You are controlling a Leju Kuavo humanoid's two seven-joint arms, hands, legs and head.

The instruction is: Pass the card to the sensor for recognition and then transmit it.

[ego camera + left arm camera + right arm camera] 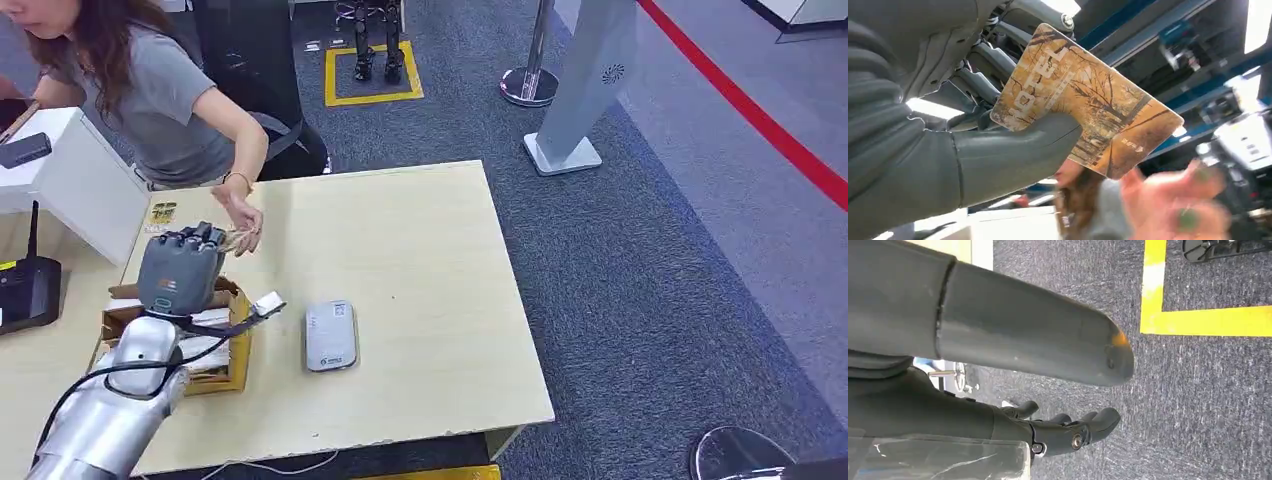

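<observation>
We count one card (1083, 100), one grey sensor (331, 335) on the table (430, 270), one cardboard box (225, 365). Left hand (180, 268) pinches the card, raised above the box, long axis aimed at the person's hand (238, 215). Right hand (1068, 432) hangs empty over carpet, fingers apart.

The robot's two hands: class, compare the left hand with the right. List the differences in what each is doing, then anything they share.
The left hand holds an orange-brown card between thumb and fingers; the right hand holds nothing, its fingers apart. The left hand is raised over the table, near a person's hand; the right hand hangs over grey carpet with yellow tape. Both have a thick grey thumb and darker fingers.
</observation>
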